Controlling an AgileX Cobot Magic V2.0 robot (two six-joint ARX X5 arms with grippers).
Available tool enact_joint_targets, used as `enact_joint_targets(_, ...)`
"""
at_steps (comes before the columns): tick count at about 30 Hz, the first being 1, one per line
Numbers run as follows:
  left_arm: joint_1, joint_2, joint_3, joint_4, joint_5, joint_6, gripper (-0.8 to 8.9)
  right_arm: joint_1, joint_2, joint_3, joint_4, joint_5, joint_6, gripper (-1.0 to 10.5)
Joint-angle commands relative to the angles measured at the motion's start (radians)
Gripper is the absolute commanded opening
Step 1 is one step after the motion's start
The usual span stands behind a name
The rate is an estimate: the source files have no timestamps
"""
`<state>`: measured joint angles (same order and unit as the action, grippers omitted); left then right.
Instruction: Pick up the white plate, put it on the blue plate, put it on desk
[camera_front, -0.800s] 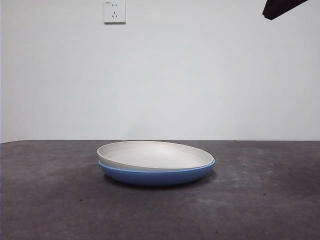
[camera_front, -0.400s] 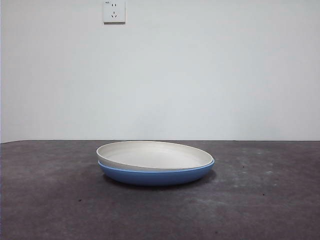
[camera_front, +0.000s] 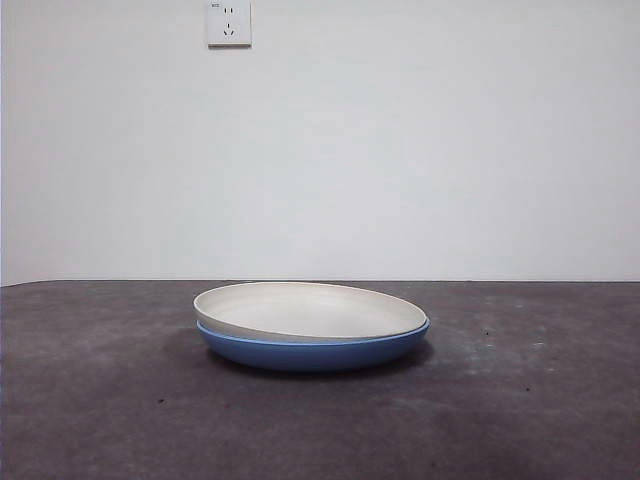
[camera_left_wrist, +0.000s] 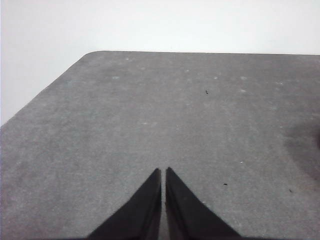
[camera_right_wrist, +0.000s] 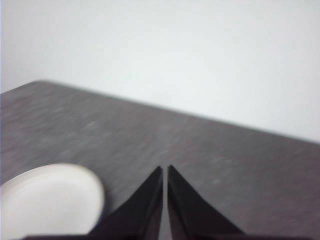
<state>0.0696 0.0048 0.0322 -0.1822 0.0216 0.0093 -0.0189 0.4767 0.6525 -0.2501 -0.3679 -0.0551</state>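
The white plate (camera_front: 308, 311) rests stacked inside the blue plate (camera_front: 312, 352), which sits on the desk (camera_front: 520, 400) at the middle of the front view. No gripper shows in the front view. In the right wrist view my right gripper (camera_right_wrist: 164, 170) is shut and empty, held above the desk (camera_right_wrist: 240, 165); the white plate (camera_right_wrist: 47, 202) shows blurred off to one side of the jaws. In the left wrist view my left gripper (camera_left_wrist: 163, 172) is shut and empty above bare desk (camera_left_wrist: 150, 110), away from the plates.
A white wall with a power socket (camera_front: 229, 22) stands behind the desk. The desk's rounded corner (camera_left_wrist: 92, 54) and edge show in the left wrist view.
A black arm tip at the top right corner of the front view has left the picture. The stacked plates have not moved.
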Motion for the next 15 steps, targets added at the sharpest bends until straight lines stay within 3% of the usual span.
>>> enact_joint_targets(1,0.002,-0.002,-0.020,-0.005,-0.003,-0.003,0.15,-0.013,-0.100,-0.129,0.117,0.053,0.027,0.1)
enact_joint_targets(11,0.002,-0.002,-0.020,-0.005,-0.003,-0.003,0.15,-0.018,-0.369,-0.475,0.254,0.241,0.137,0.1)
enact_joint_targets(15,0.002,-0.002,-0.020,-0.005,-0.003,-0.003,0.15,-0.018,-0.430,-0.550,0.258,0.273,0.153,0.1)
